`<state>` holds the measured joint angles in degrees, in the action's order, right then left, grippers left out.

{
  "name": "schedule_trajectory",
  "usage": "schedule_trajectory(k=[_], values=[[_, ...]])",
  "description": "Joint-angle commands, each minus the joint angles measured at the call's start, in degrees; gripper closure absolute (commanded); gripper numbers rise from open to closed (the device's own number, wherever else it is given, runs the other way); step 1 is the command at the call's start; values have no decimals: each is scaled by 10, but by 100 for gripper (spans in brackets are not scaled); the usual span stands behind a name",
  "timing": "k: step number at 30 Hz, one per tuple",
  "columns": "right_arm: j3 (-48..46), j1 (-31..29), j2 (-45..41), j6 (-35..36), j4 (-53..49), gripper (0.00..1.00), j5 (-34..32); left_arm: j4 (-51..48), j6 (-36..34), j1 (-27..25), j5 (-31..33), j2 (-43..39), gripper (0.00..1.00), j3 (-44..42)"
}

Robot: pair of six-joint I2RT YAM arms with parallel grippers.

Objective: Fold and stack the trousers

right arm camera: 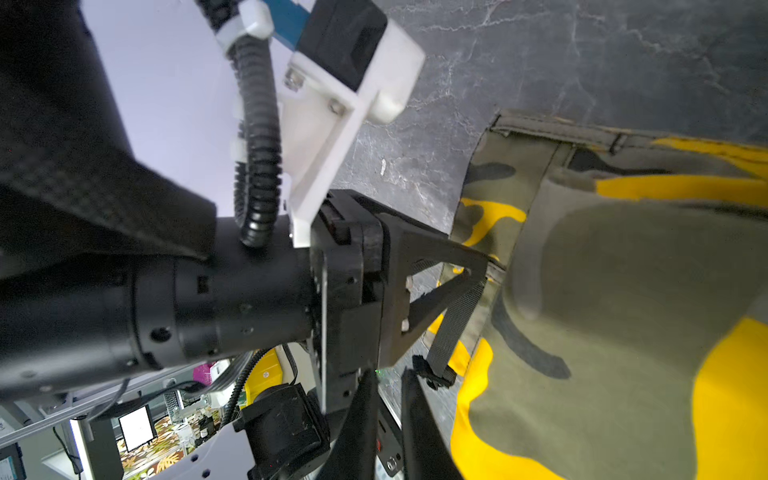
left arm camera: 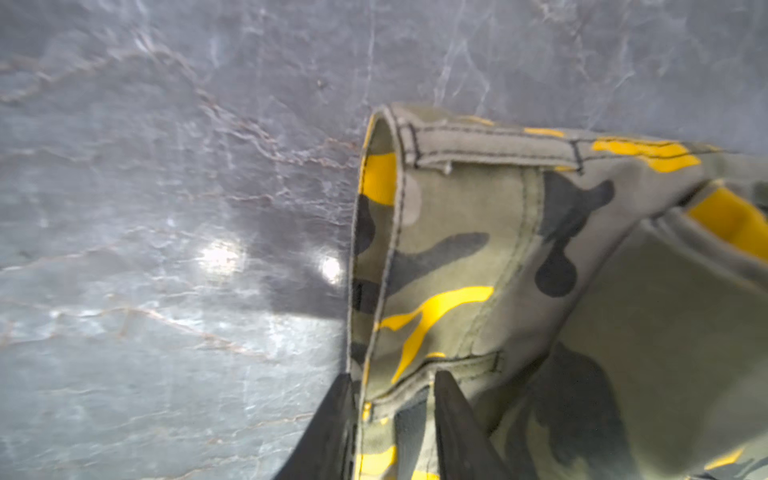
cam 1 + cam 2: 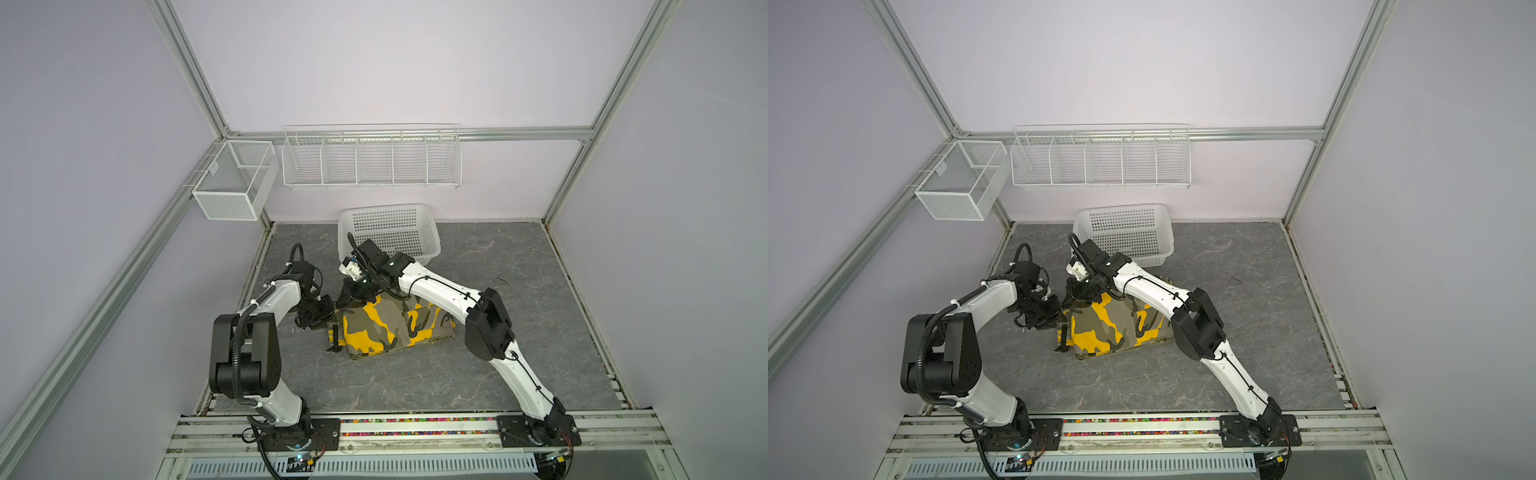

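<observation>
1. Broadly, the folding looked nearly done: in both top views the trousers [image 3: 390,328] lay as one compact, layered rectangle near the middle of the grey desk [image 3: 415,382].
2. Farthest left, one white mesh box [image 3: 235,178] hung on the frame, well apart from the work.
3. Next came the left gripper [image 3: 328,321], at the bundle's left edge. Its wrist view showed two black fingers [image 2: 455,424] standing open over a seamed hem of the camouflage cloth.
4. One black strap [image 3: 333,337] with a buckle dangled from that same edge onto the desk.
5. Just to the right, the right gripper [image 3: 347,296] sat at the bundle's far-left corner. Its wrist view showed the jaws a narrow gap apart with no cloth between them. Whether it touched the cloth could not be told.
6. Behind, one wire rack [image 3: 370,160] of five compartments hung on the back wall. One white lattice basket [image 3: 390,232] stood on the desk just behind the trousers.
7. Left to do, by judgement: flatten the bundle and set it where it is to be stacked. No other folded garment was visible to stack it on.
8. Count: one pair of trousers, two grippers, one strap, one basket, one mesh box and one rack.
</observation>
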<state>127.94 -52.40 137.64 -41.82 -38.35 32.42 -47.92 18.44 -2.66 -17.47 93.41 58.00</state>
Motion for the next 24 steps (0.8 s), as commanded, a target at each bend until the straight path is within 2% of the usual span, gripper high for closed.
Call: schedule_trajectory(k=[1,6,8,11,14,18,24], values=[[0,0,12,-1,14,83,-5,-40,2,-2,21,-15,66,23],[-74,27,-67,48,8,72,-45,-76,30,-2,13,-66,57,27],[-135,38,-112,61,22,68,-56,-84,44,-2,3,-93,51,24],[-245,56,-188,80,40,61,-73,-46,85,-5,-45,-134,43,-1],[-350,80,-265,95,43,56,-101,-6,110,-35,-60,-141,38,-15],[-448,117,-336,126,27,51,-136,38,124,-68,-73,-102,40,-20],[-518,176,-395,159,-4,50,-164,14,80,-80,-28,-44,48,-3]])
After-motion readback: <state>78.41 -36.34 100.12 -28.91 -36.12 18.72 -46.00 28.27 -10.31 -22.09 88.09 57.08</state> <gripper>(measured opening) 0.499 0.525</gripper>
